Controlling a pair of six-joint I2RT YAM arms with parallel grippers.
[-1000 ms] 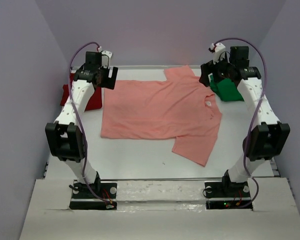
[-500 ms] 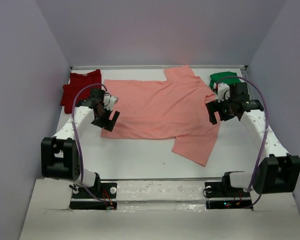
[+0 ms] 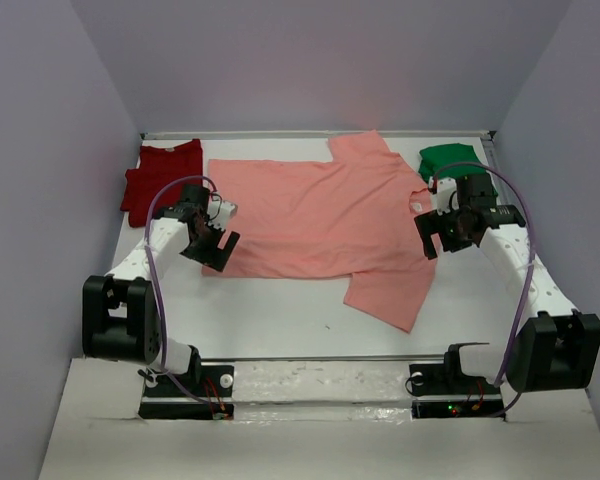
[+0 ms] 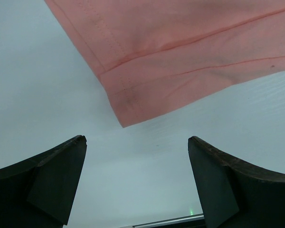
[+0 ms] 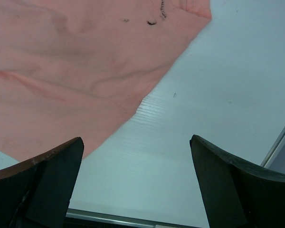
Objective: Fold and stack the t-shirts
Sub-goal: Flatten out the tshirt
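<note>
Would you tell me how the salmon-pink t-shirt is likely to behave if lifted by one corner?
The salmon-pink t-shirt lies flat with soft wrinkles, so it is probably floppy and would sag rather than hold its shape. It looks thin at the stitched hem, so it is likely light. On the smooth table, a push would probably bunch it.

salmon-pink t-shirt (image 3: 320,215) soft matt cloth, stitched hems, dark red t-shirt (image 3: 160,180) at 10 o'clock and green t-shirt (image 3: 448,160) at 2 o'clock matt cloth too, table (image 3: 280,310) smooth white, faintly ribbed, left fingers (image 4: 52,180) and right fingers (image 5: 47,185) matt black, plastic i think
</note>
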